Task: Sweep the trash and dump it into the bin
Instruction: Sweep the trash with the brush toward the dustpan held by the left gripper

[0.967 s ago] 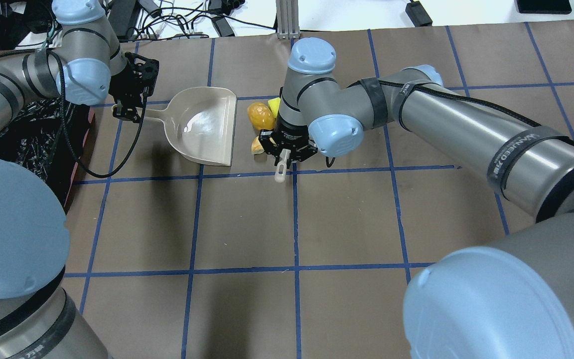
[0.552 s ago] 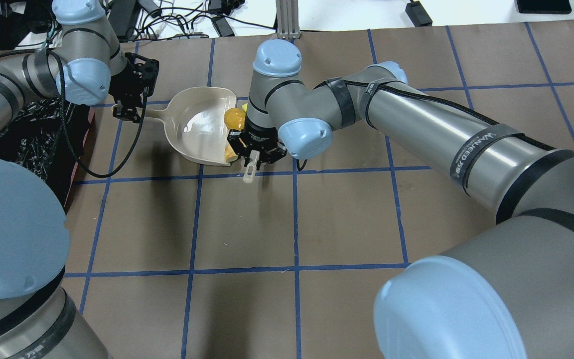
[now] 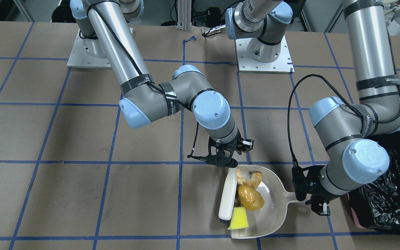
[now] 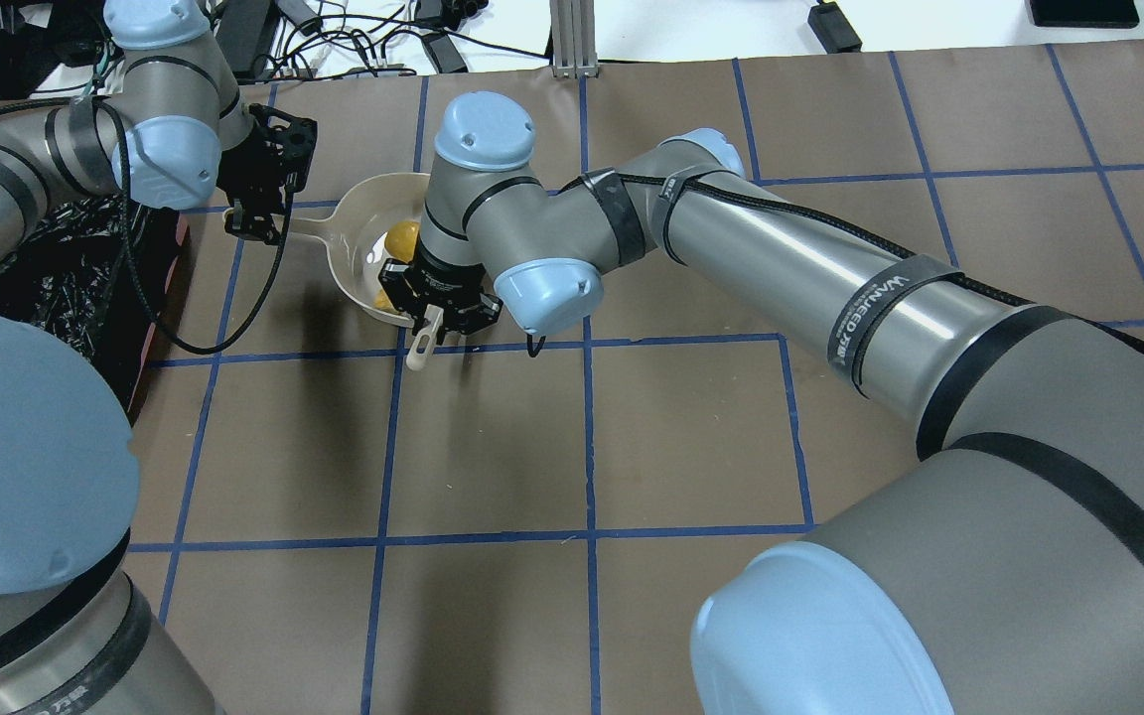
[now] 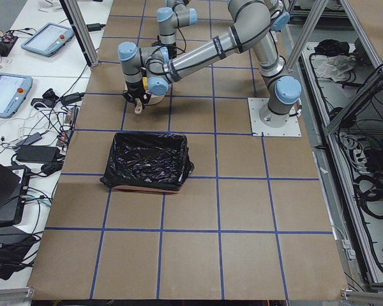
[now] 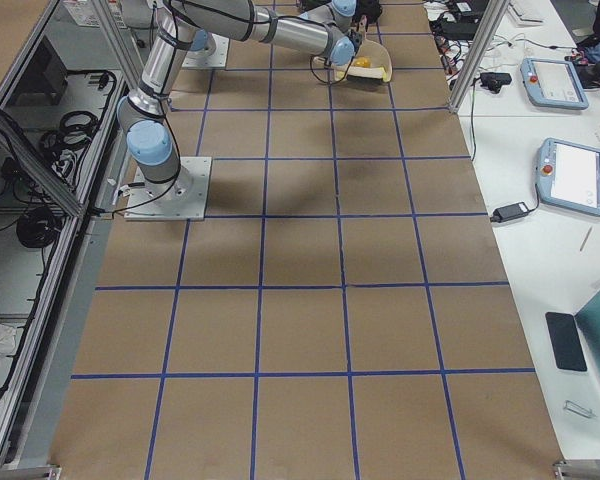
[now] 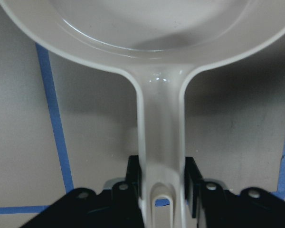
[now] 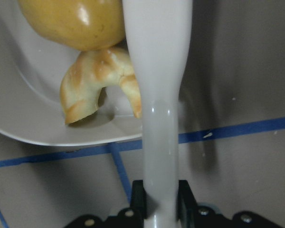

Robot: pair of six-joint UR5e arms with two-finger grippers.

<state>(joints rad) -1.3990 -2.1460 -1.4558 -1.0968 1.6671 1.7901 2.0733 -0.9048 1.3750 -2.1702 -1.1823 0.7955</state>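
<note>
- Since a second ago, the right arm has carried the brush [image 3: 228, 194] leftward in my overhead view. It has driven the trash off the tabletop [image 3: 82, 194] into the dustpan [image 3: 273, 210].
- Far left, the bin [image 5: 147, 180] sits near the pan's handle end.
- Left jaws are clamped on the dustpan handle [image 7: 160, 142], and the pan lies flat.
- Croissant piece [image 3: 248, 180] and brown lump [image 3: 251, 198] lie inside against the brush; the yellow sponge [image 3: 239, 219] sits right at the open lip.
- Right jaws are closed on the brush handle.
- I judge the sweeping about done. Next I'd back the brush out, then lift and tip over the bin, minding that sponge.
</note>
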